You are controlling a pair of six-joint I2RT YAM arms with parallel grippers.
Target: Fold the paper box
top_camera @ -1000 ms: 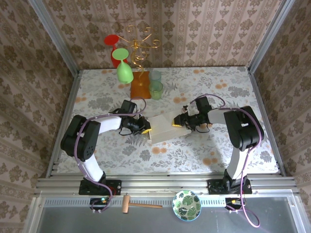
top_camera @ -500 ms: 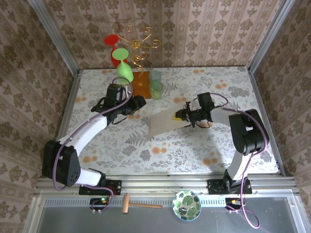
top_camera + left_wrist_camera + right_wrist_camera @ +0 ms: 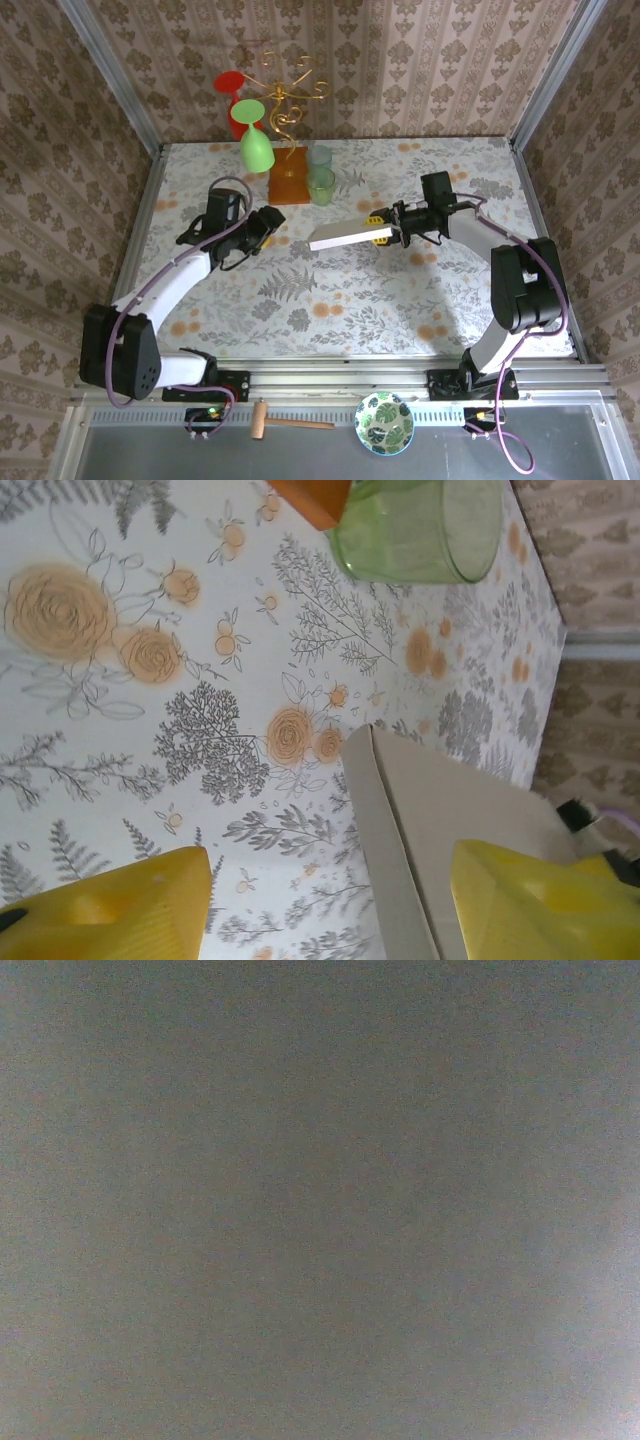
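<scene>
Treat the fold as largely done but not confirmed: note the left gripper spread and empty, near the paper box, and the right gripper pinching that box's right end, with the box closed into a flat slab mid-table. Verify the far sides, hidden from these views. Beyond, note the floral table, orange block, green cups and patterned walls.

Through the left wrist camera, the green cup and orange block are clipped by the top edge. The paper box runs off the bottom.
</scene>
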